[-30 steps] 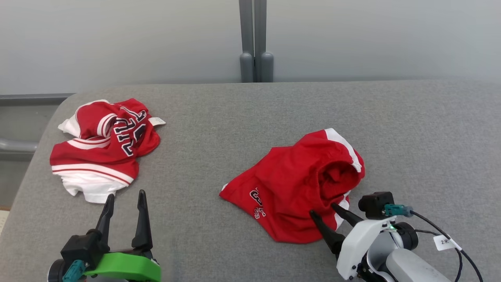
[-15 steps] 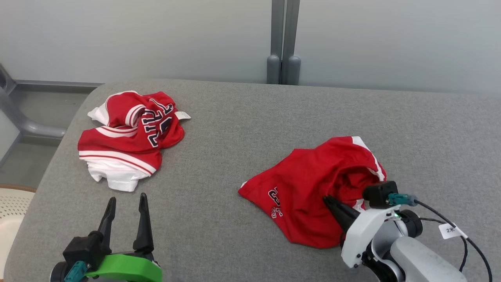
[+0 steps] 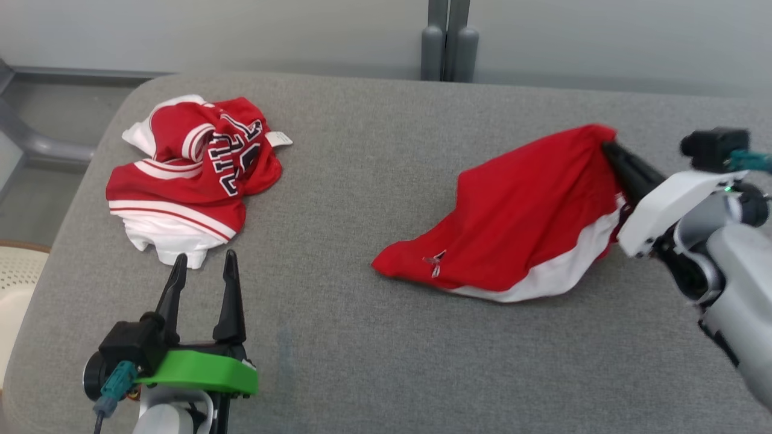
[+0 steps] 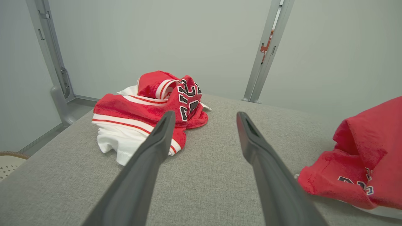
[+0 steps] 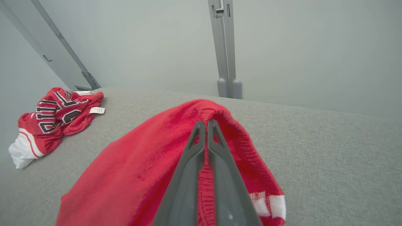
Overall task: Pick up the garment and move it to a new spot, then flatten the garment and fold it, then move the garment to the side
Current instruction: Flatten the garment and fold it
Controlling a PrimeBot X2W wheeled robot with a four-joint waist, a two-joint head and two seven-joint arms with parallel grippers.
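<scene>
One step begun: my right gripper (image 3: 606, 147) clamps the garment (image 3: 525, 217) part-raised, left gripper (image 3: 205, 258) fingers apart; flattening, folding remain.

A grey fabric-covered table (image 3: 362, 150) spreads before me, its far-left corner rounded. At ten o'clock on it sits a crumpled jersey (image 3: 187, 175), red with white bands and dark, white-edged lettering, its white hem bunched toward me. A small white label (image 3: 278, 139) pokes out on the heap's two o'clock side and lies flat on the cloth. At twelve o'clock, beyond the far edge, two grey posts (image 3: 449, 42) stand side by side against a pale wall (image 3: 241, 30). Off the table at nine o'clock a grey frame bar (image 3: 36, 144) curves low. At eight o'clock I see the edge of a cream perforated thing (image 3: 18, 277), too cropped to identify.
</scene>
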